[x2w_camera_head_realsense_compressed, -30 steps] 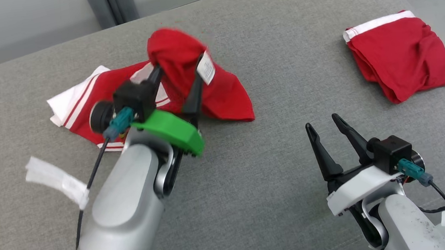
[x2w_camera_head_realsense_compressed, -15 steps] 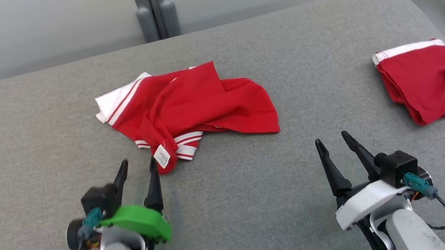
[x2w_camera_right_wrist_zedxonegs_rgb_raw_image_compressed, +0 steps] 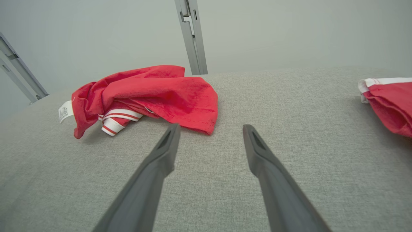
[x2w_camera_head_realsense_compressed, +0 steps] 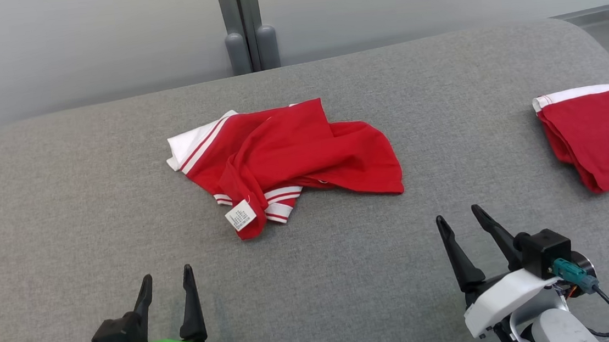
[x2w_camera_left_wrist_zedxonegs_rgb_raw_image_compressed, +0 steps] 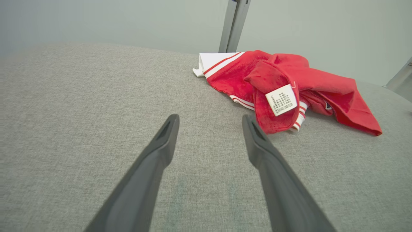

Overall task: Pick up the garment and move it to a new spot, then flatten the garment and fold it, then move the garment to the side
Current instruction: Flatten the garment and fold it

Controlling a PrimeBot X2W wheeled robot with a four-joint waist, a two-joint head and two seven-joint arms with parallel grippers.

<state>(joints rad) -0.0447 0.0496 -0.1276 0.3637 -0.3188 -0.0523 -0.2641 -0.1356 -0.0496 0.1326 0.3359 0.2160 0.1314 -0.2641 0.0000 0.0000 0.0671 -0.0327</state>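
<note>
**A:** Where is the garment?

**B:** The garment (x2w_camera_head_realsense_compressed: 286, 156) lies crumpled about mid-cushion (x2w_camera_head_realsense_compressed: 66, 225), ahead of both claws and touching neither. It is red with white striped trim. The folds overlap so much that I cannot tell what kind of garment it is, or where its hems run.

**A:** Anything readable on it?

**B:** A white label (x2w_camera_head_realsense_compressed: 240, 215) sticks out at the near edge. The print is too small to read.

**A:** And the claws?

**B:** The left claw (x2w_camera_head_realsense_compressed: 167, 272) is at the lower left of the head view, fingers spread apart over bare cushion, gripping nothing. It is near the label end of the garment but apart from it. The bottom edge cuts off its body below a green cover and a black block. The right claw (x2w_camera_head_realsense_compressed: 458, 214) is at the lower right, also spread and empty. In its wrist view one fingertip seems to meet the garment's near hem, but the head view shows a gap of bare cushion between them.

**A:** What is at the far right?

**B:** A second garment (x2w_camera_head_realsense_compressed: 593, 134), red with a white band, lies near the cushion's right end. The frame edge cuts it off, so its full shape is hidden.

**A:** Behind the cushion?

**B:** A grey post (x2w_camera_head_realsense_compressed: 245, 27) stands against a pale wall. Its top is cut off and its base is hidden behind the cushion's far edge.
</note>
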